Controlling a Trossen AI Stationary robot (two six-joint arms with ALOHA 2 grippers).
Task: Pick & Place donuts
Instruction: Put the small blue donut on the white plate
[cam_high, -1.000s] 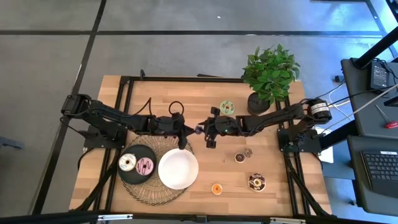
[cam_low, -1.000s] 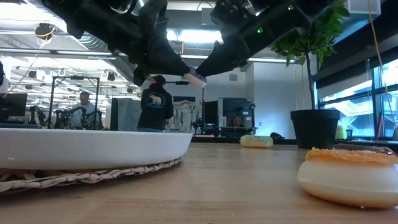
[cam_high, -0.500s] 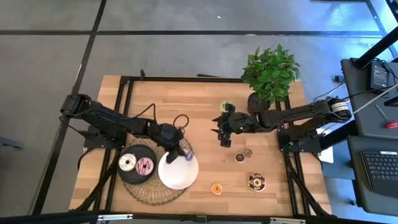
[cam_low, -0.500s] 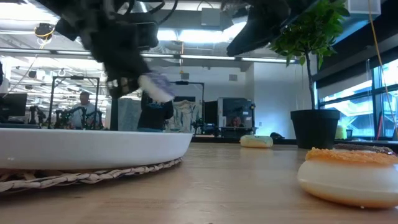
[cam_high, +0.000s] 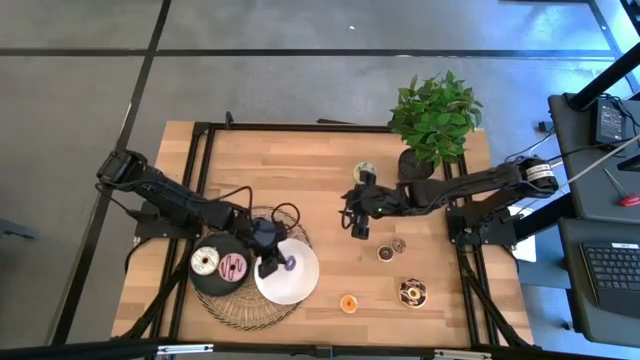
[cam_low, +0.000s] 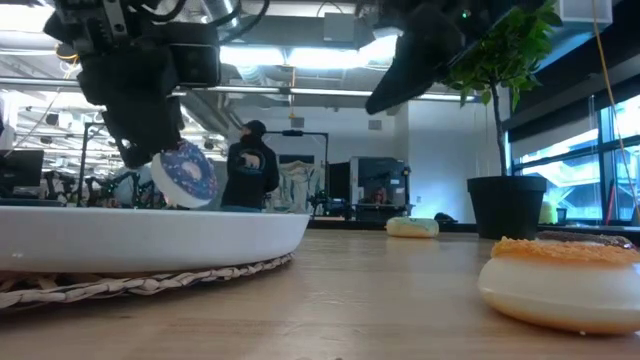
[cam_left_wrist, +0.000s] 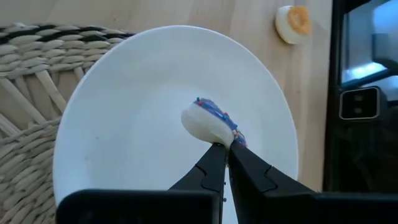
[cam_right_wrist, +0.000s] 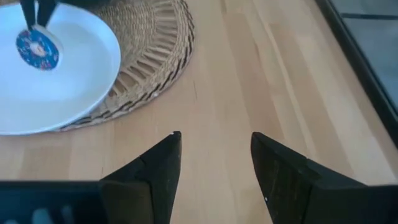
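Observation:
My left gripper (cam_high: 272, 265) is shut on a purple-iced donut (cam_left_wrist: 211, 121) over the white plate (cam_high: 300, 290); the low view shows this donut (cam_low: 188, 176) hanging at the plate's rim height. My right gripper (cam_right_wrist: 214, 140) is open and empty above the bare wood at the table's middle (cam_high: 357, 225). A white donut (cam_high: 206, 262) and a pink donut (cam_high: 233, 267) lie on the black plate. A green donut (cam_high: 364, 171), two small brown ones (cam_high: 385, 253), an orange one (cam_high: 348, 303) and a dark sprinkled one (cam_high: 411, 292) lie on the table. My left gripper pinches the purple donut by its rim (cam_left_wrist: 222, 142) between the two fingertips, coming from above and pointing down. The donut stands on edge, tilted, and hangs below the fingers over the white plate. Whether its lower edge touches the plate I cannot tell.
Both plates sit on a round woven mat (cam_high: 240, 310) at the near left. A potted plant (cam_high: 435, 120) stands at the far right. Black frame rails (cam_high: 200, 180) run along the table's sides. In the low view, people stand in the room behind the table.
My left gripper has carried the purple donut from the table's middle, where both grippers met, toward the near-left and down over the white plate. The donut now hangs on edge. My right gripper has drawn back toward the right.

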